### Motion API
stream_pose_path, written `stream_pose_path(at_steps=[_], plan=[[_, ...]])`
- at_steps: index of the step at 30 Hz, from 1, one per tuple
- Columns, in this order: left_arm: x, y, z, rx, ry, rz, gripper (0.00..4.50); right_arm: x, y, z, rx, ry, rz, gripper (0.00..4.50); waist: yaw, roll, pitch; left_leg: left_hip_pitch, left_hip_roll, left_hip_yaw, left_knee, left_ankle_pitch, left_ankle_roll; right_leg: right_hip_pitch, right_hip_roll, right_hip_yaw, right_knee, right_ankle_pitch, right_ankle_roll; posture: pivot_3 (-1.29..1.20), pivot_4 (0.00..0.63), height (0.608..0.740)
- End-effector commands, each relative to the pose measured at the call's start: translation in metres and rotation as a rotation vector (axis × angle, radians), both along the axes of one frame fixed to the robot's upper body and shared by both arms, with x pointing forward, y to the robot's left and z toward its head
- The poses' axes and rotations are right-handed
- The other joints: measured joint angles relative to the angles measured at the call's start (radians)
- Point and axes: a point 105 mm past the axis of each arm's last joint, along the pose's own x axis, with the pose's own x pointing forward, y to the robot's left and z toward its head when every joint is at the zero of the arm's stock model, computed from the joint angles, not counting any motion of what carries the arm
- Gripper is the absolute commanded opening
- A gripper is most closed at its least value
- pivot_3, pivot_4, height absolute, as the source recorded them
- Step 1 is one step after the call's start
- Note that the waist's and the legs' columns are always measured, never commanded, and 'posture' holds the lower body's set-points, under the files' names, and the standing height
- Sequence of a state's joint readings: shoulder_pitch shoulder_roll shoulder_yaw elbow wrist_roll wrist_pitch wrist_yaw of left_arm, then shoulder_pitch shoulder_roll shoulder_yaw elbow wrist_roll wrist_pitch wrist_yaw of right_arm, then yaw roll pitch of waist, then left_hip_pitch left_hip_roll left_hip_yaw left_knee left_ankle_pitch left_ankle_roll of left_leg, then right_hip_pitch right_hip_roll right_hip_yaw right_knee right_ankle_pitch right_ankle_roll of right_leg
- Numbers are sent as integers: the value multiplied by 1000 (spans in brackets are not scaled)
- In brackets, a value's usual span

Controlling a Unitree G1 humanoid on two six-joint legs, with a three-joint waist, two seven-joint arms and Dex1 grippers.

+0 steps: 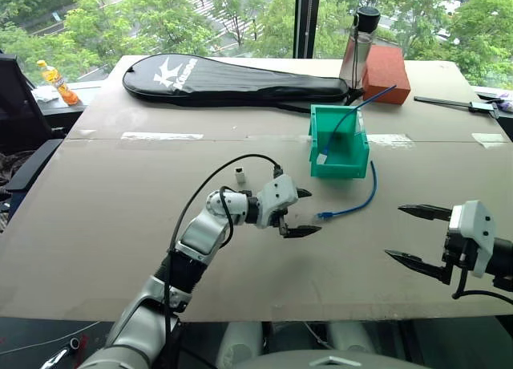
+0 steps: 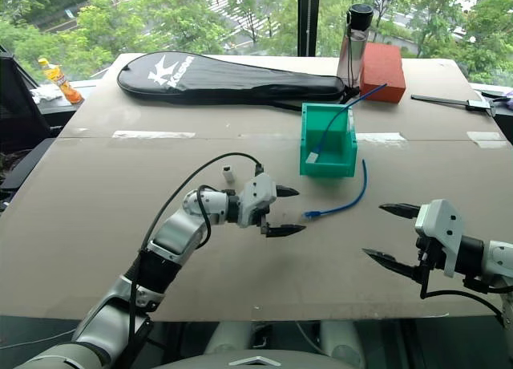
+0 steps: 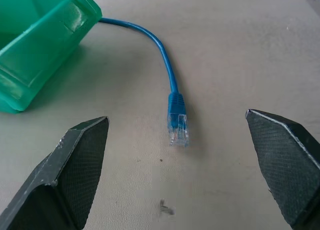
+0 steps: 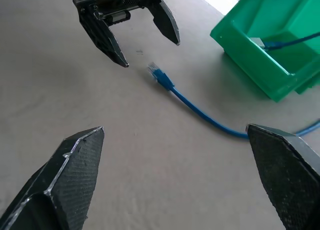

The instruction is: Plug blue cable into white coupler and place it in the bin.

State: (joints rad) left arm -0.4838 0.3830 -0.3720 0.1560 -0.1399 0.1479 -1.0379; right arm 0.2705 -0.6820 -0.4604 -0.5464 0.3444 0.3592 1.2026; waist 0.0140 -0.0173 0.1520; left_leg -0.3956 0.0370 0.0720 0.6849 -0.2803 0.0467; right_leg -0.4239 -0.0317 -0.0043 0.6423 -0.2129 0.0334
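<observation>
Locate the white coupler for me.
In the left eye view, the white coupler stands on the table just behind the left gripper's wrist, left of the bin.

Far end of the blue cable (image 1: 357,201) hidden, perhaps behind the bin (image 1: 340,165)

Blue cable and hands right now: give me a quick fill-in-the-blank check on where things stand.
1. The blue cable lies on the table, its clear plug facing the open ____ hand.
2. The white coupler stands on the table, ____ from the cable.
3. The bin already holds another ____ cable.
4. The right hand is ____ and empty.

Missing words: left; apart; blue; open
</observation>
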Motion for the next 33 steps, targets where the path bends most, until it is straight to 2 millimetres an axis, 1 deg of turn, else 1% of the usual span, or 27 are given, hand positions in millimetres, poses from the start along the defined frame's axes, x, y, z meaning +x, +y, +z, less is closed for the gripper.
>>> stream_pose_path(at_steps=[1, 3, 6, 7, 8, 9, 11, 13, 14, 17, 19, 21, 23, 25, 29, 32, 33], plan=[[5, -8, 0, -3, -45, -9, 4500, -8, -8, 10, -14, -65, -41, 4476, 0, 0, 0, 0, 0, 0, 0, 0, 0, 0, 0, 0, 0, 0, 0, 0, 150, 740], [7, -11, -5, 2, -51, -14, 4500, -13, -10, 8, -21, -62, -59, 4476, 0, 0, 0, -1, 0, 0, 0, 0, 0, 0, -1, 0, 0, 0, 0, 0, 150, 740], [6, -14, -12, 6, -46, -37, 3665, -18, -10, 8, -13, -67, -93, 4500, 1, 0, 0, -1, 0, 0, 0, 0, 0, 0, -2, 1, -1, 0, 0, 0, 150, 740], [5, -16, -13, 5, -44, -44, 3176, -19, -10, 8, -11, -69, -104, 4500, 1, 0, 0, -1, 0, 0, 0, 0, 0, 0, -2, 1, -1, -1, -1, 0, 150, 740], [5, -18, -14, 3, -42, -53, 2804, -22, -10, 6, -9, -63, -118, 4500, 1, 0, 0, -1, 0, 0, 0, 0, 0, 0, -2, 1, -1, -1, -2, 0, 150, 740], [5, -19, -15, 3, -42, -62, 2136, -24, -11, 5, -9, -57, -126, 4500, 2, 0, -1, -1, 0, 0, 0, 0, 0, 0, -2, 1, 0, -2, -3, 0, 150, 740], [5, -20, -16, 1, -41, -71, 1259, -28, -11, 1, -12, -47, -137, 4500, 2, 0, -1, -1, 0, 0, 0, 0, 0, 0, -2, 0, 0, -2, -3, 0, 150, 740], [4, -19, -17, 3, -40, -85, 200, -31, -12, -3, -17, -33, -155, 4500, 3, 0, -1, 0, 0, 0, 0, 0, 0, 1, -3, 0, 0, -2, -3, 0, 150, 740], [3, -19, -17, 3, -41, -91, 47, -32, -13, -4, -18, -30, -160, 4500, 2, 0, -1, 0, 0, 0, 0, 0, 0, 1, -3, 0, 0, -2, -3, 0, 150, 740], [1, -17, -15, -9, -45, -110, 47, -33, -12, -6, 0, -28, -181, 4500, 1, 0, -1, 0, 0, 0, 0, 0, 0, 1, -3, 0, 0, -2, -3, 0, 150, 740], [-2, -16, -10, -37, -58, -129, 47, -32, -10, -7, 28, -18, -202, 4500, 1, 0, -1, 0, 1, 0, 0, 0, 0, 1, -3, 0, 0, -2, -3, 0, 150, 740], [-4, -16, 11, -109, -97, -151, 47, -27, 2, -5, 132, -6, -227, 4500, 0, 0, -1, 0, 1, 0, 0, 0, 0, 1, -3, 0, 0, -2, -3, 0, 150, 740], [-6, -16, 25, -154, -121, -165, 47, -23, 10, -4, 207, 17, -246, 4500, -1, 0, -1, -1, 2, -1, 0, 0, 0, 0, -2, 0, 0, -2, -4, 0, 150, 740], [-8, -18, 44, -210, -163, -179, 47, -17, 24, -1, 346, 64, -273, 4500, -1, 0, -1, -1, 2, -1, 0, 0, 0, 0, -3, 0, 0, -2, -4, 0, 150, 740], [-10, -21, 81, -315, -256, -180, 47, -9, 64, 11, 660, 214, -264, 4500, 0, 0, -1, -1, 2, -1, 0, 0, 0, 0, -3, 0, 0, -2, -4, 0, 150, 740], [-9, -21, 96, -356, -321, -160, 47, 0, 89, 23, 830, 282, -235, 4500, -1, 0, -1, -1, 2, -1, 1, 0, 0, 0, -3, 0, 0, -2, -4, 0, 150, 740], [-9, -21, 98, -364, -337, -152, 10, 4, 94, 26, 862, 296, -234, 4245, 0, 0, -1, -1, 2, -1, 1, 0, 0, 0, -3, 0, 0, -2, -4, 0, 150, 740]])
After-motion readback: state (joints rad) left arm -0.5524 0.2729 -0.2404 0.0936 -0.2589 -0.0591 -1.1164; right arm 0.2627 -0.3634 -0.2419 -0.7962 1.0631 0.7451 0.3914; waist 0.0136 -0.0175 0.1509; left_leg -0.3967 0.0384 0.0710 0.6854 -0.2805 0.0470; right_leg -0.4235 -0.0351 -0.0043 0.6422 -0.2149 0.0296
